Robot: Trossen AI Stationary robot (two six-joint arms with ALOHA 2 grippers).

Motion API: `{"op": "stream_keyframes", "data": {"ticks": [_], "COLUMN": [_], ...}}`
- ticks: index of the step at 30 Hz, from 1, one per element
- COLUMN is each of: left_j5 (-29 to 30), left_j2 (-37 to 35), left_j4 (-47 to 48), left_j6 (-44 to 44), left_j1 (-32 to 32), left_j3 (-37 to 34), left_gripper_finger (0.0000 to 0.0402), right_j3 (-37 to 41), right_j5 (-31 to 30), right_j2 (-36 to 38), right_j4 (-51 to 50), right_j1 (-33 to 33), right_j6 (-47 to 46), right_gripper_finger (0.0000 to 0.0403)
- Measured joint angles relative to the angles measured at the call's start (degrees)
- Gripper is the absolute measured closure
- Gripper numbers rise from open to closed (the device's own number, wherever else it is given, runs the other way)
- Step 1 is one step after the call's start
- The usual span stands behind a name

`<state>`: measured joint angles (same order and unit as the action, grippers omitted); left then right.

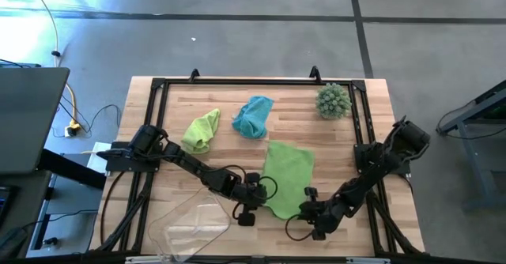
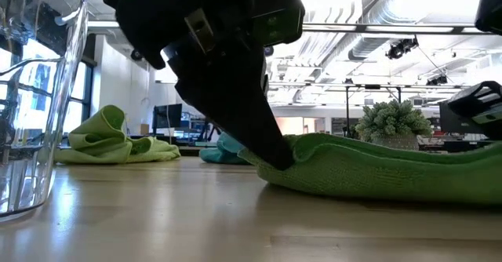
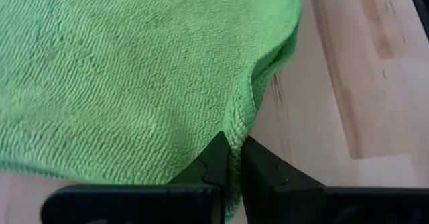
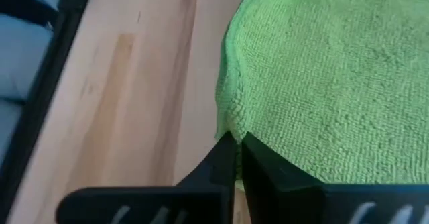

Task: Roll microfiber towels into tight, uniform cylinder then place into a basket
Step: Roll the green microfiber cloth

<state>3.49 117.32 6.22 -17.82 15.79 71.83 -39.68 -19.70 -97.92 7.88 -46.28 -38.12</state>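
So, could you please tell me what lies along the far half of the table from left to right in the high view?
Crumpled lime green towel → crumpled teal towel → spiky grey-green ball. The flat lime green towel lies nearer, pinched at its near edge by the left gripper and the right gripper.

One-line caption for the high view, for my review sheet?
Both grippers, left and right, pinch the near corners of the flat green towel; the clear basket waits nearby.
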Motion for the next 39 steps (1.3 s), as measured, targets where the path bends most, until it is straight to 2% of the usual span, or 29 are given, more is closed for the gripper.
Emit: {"op": "stream_keyframes", "data": {"ticks": [6, 10, 13, 18, 23, 30, 33, 36, 39], "left_j5": [0.92, 5.22, 8.12, 12.73, 13.72, 13.88, 13.93, 13.99, 13.95], "left_j2": [0.00, 0.00, -0.02, -0.02, 0.69, 3.39, 3.69, 3.76, 3.76], "left_j4": [-0.03, -0.37, -1.00, -2.92, -3.47, -3.32, -3.52, -3.52, -3.48], "left_j6": [-5.82, -11.33, -14.29, -16.68, -18.22, -21.19, -21.12, -21.08, -21.06], "left_j1": [0.00, 0.00, 0.00, -0.15, -1.27, -2.83, -2.95, -2.95, -2.95], "left_j3": [0.00, 0.00, 0.04, 0.04, 0.09, 0.09, 0.09, 0.09, 0.09], "left_gripper_finger": [0.0385, 0.0385, 0.0385, 0.0385, 0.0385, 0.0385, 0.0385, 0.0385, 0.0385], "right_j3": [0.07, 2.37, 6.25, 11.69, 13.63, 13.60, 13.60, 13.57, 13.57], "right_j5": [-4.27, -8.11, -11.70, -10.82, -11.80, -12.84, -11.27, -9.19, -6.99], "right_j2": [3.79, 7.10, 8.36, 8.43, 8.40, 8.40, 8.40, 8.38, 9.86], "right_j4": [-3.96, -6.30, -2.97, 3.59, 5.29, 4.95, 4.92, 5.29, 4.98], "right_j1": [-1.09, -2.74, -4.00, -3.68, -3.50, -3.18, -2.48, -1.93, -1.65], "right_j6": [-5.21, -12.74, -20.09, -27.57, -31.36, -31.96, -31.96, -30.12, -29.06], "right_gripper_finger": [0.0394, 0.0400, 0.0400, 0.0401, 0.0402, 0.0402, 0.0401, 0.0377, 0.0333]}}
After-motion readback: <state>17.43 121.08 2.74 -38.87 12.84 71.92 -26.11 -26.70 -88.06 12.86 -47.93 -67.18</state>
